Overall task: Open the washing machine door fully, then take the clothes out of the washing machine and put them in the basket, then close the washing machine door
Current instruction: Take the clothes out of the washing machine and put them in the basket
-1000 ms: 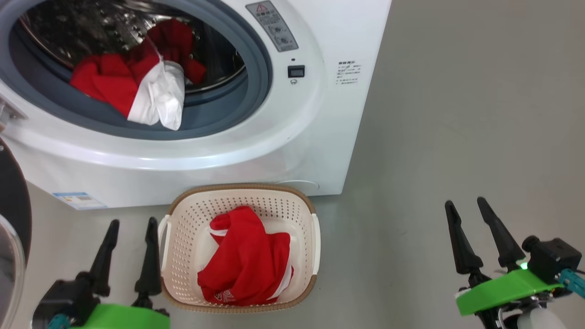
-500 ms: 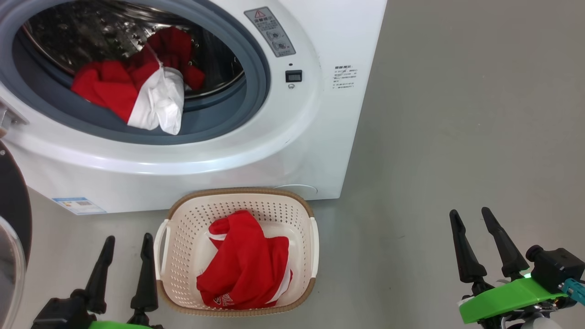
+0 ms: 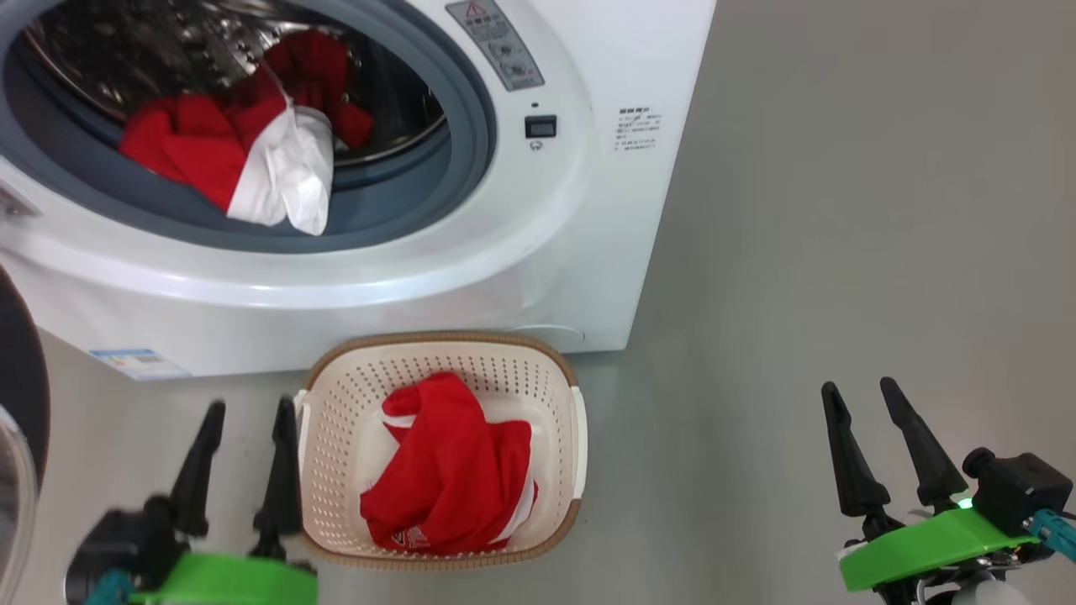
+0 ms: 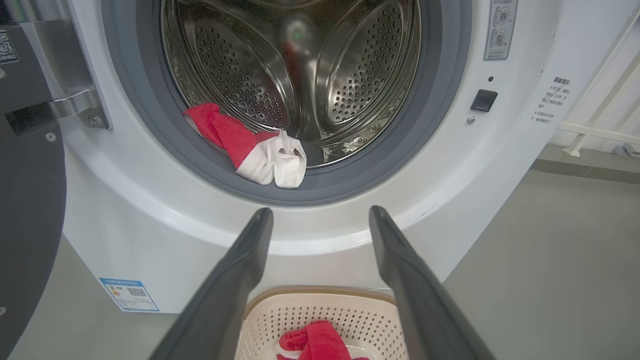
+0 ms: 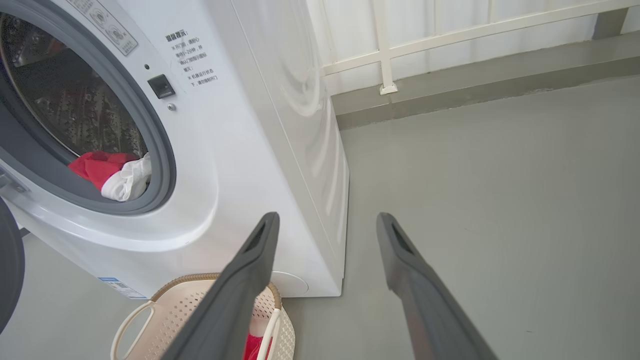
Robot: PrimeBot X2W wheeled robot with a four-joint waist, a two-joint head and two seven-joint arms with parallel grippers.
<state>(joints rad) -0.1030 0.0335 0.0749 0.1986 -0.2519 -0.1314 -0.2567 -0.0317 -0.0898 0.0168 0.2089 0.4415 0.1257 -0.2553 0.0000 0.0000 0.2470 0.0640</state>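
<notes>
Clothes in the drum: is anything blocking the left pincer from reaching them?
Nothing visible does. The door is swung aside, and the open left pincer faces the clothes lying across the grey ring.

The left pincer [image 3: 252, 405] and right pincer [image 3: 857, 385] each have two long, tapered black fingers [image 3: 847, 458] on a bright green bracket [image 3: 933, 538]. A black block [image 3: 1021, 487] with a teal plug [image 3: 1057, 528] sits at the lower right.

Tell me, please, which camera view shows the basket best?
The head view: nearly the whole basket shows from above, with a red garment inside. In the left wrist view its far rim shows between the fingers; in the right wrist view, one corner, partly behind a finger.
</notes>
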